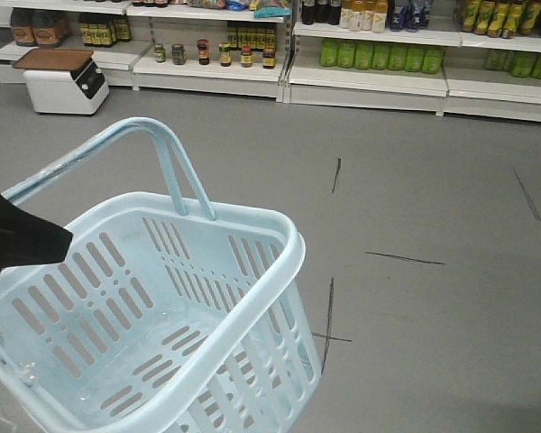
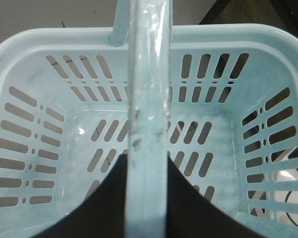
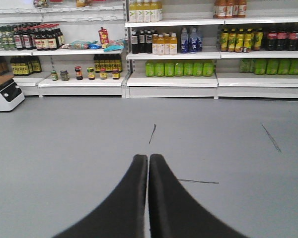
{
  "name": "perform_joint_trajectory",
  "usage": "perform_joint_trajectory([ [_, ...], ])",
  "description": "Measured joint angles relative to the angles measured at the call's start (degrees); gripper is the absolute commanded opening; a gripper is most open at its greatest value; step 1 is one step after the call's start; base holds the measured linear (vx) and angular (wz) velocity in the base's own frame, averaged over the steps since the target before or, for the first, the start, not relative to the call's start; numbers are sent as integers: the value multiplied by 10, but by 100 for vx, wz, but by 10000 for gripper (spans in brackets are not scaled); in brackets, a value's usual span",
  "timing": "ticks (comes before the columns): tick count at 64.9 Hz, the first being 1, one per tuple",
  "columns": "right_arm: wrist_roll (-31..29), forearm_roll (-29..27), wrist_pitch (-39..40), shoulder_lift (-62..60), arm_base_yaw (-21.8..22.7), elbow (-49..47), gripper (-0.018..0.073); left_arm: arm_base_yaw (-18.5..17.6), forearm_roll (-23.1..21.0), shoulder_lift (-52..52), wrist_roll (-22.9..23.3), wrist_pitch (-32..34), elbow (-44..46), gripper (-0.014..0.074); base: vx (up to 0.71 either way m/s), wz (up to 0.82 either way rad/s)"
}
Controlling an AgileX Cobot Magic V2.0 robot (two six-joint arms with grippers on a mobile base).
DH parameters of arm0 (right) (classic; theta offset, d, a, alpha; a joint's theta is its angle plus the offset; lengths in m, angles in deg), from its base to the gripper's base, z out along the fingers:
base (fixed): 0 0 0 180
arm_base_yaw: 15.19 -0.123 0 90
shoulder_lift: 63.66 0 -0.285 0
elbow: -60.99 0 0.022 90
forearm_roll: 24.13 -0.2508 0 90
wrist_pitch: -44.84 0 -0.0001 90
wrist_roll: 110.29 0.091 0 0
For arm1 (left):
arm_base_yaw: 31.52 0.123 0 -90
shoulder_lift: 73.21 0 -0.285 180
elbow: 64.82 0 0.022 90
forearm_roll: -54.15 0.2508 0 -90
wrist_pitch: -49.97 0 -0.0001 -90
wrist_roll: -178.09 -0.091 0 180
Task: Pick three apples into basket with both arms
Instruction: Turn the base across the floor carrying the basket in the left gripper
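The pale blue basket [image 1: 252, 225] hangs tilted above the grey floor at lower left of the front view, with nothing inside it. My left gripper [image 2: 148, 157] is shut on the basket's handle [image 2: 149, 89], one black finger pressed on each side of the bar. In the front view the left gripper [image 1: 63, 236] shows as a black shape at the left edge beside the handle [image 1: 162, 144]. My right gripper [image 3: 148, 157] is shut with nothing between its fingers, pointing over bare floor toward the shelves. The apples are out of view.
Store shelves [image 1: 370, 86] with bottles and jars [image 1: 221, 52] line the far wall. A white scale-like machine [image 1: 63, 79] stands on the floor at far left. Thin black lines [image 1: 329, 311] mark the grey floor.
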Motion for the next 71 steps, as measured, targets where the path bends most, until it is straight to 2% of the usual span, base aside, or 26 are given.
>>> perform_joint_trajectory([
  [35,0,0,0,0,0,0,-4,0,0,0,0,0,0,-8,18,-22],
  [71,0,0,0,0,0,0,-4,0,0,0,0,0,0,-8,18,-8],
])
